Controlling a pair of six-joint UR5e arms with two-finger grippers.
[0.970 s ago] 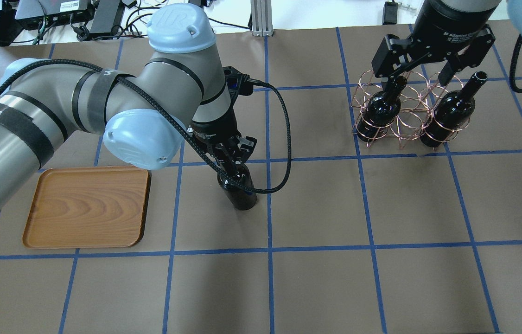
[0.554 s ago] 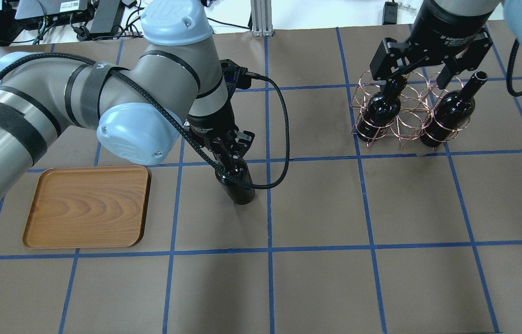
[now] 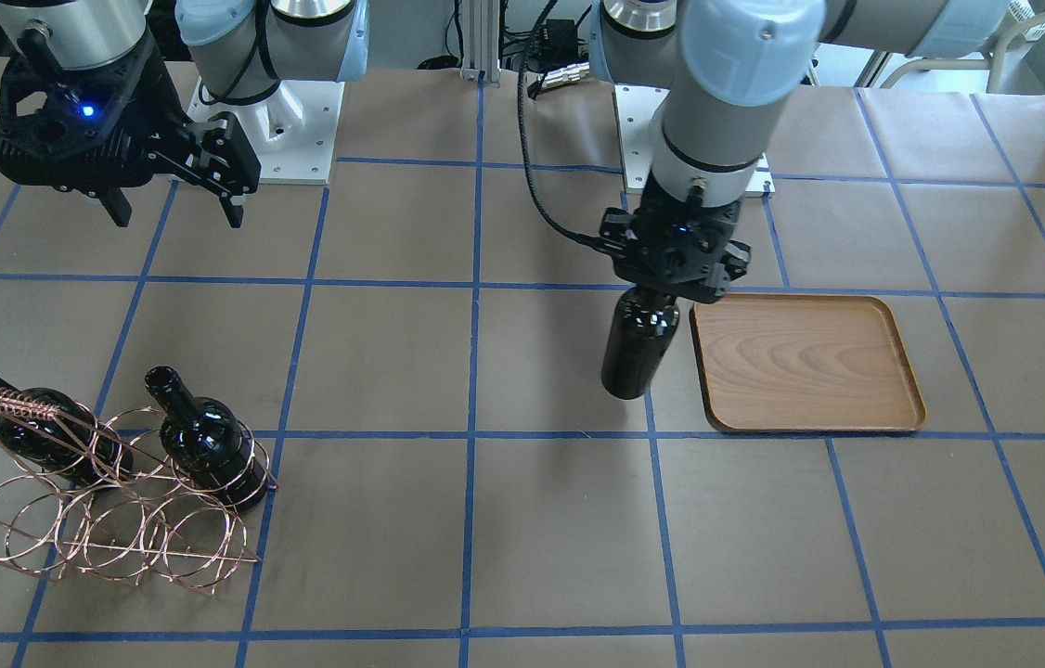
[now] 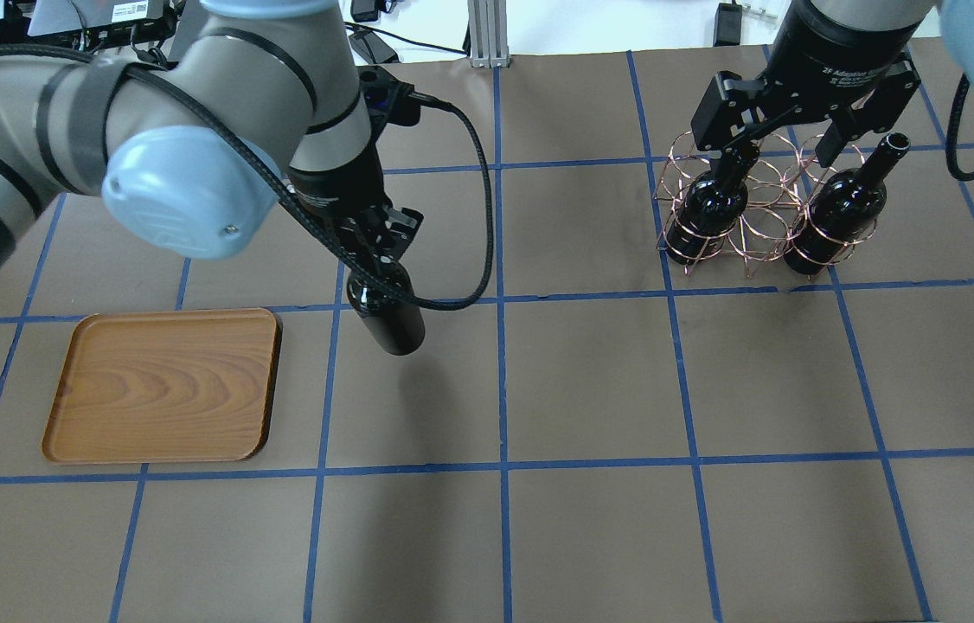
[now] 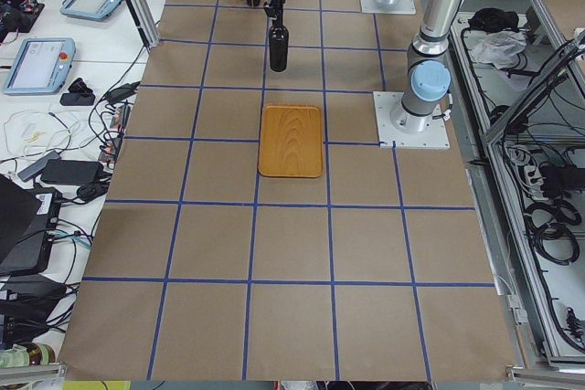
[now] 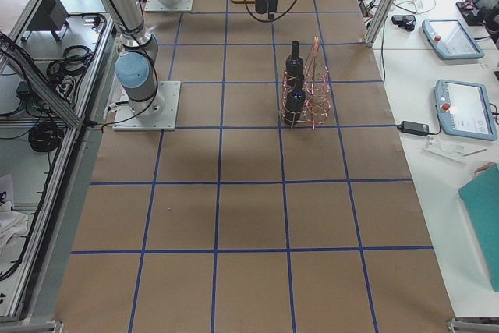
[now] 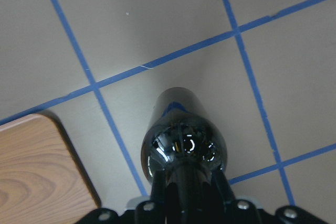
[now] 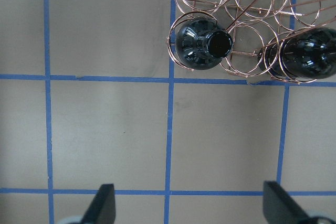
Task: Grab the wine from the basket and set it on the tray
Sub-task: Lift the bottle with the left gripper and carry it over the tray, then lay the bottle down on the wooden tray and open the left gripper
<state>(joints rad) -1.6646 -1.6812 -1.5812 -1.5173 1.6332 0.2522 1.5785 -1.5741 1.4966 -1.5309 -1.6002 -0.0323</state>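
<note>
My left gripper [image 4: 379,258] is shut on the neck of a near-black wine bottle [image 4: 389,318] and holds it upright, beside the wooden tray [image 4: 163,385] on its right side. In the front view the bottle [image 3: 638,348] hangs just left of the tray [image 3: 806,364]. The left wrist view shows the bottle [image 7: 184,145] and a tray corner [image 7: 37,171]. My right gripper [image 4: 783,149] is open and empty above the copper wire basket [image 4: 757,227], which holds two more bottles [image 4: 709,208] [image 4: 837,212].
The table is brown paper with a blue tape grid [image 4: 500,298]. The basket [image 3: 105,524] stands at the far right of the overhead view, with its middle slot holding no bottle. Cables and devices lie beyond the table's back edge [image 4: 150,26].
My left arm has carried the bottle to the left, toward the tray, and slightly toward the table's back. The right gripper has stayed open above the basket.
</note>
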